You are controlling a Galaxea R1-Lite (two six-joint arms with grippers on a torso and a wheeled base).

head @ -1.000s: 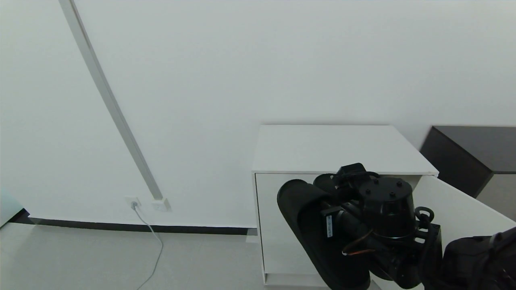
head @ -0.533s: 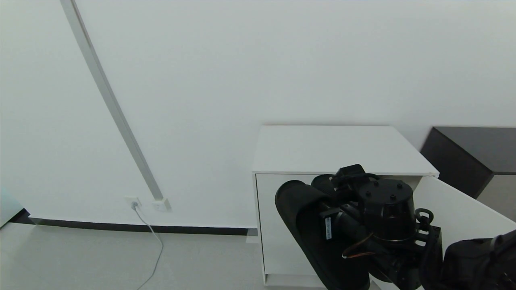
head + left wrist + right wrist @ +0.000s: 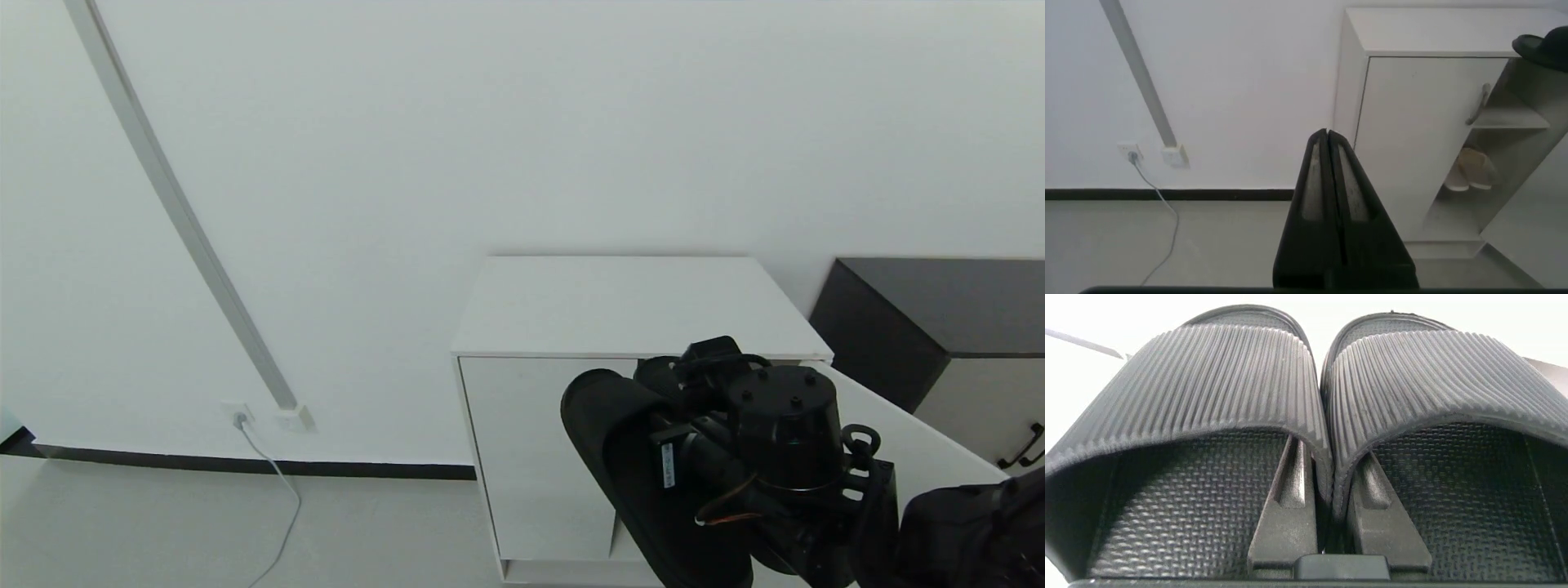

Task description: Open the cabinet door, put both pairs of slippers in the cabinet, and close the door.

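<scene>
Your right gripper [image 3: 1327, 486] pinched the black slippers [image 3: 645, 482] together by their inner walls, 1 finger inside each, and their long axis ran 11 to 5 o'clock in the head view. The cabinet [image 3: 620, 306] opening sat just beyond them at 1 o'clock, with the door [image 3: 906, 433] swung out toward 3 o'clock. That made the right arm the nearer one. Your left gripper [image 3: 1328, 163] was pressed together and empty. A pale pair [image 3: 1471, 167] lay inside, low.
</scene>
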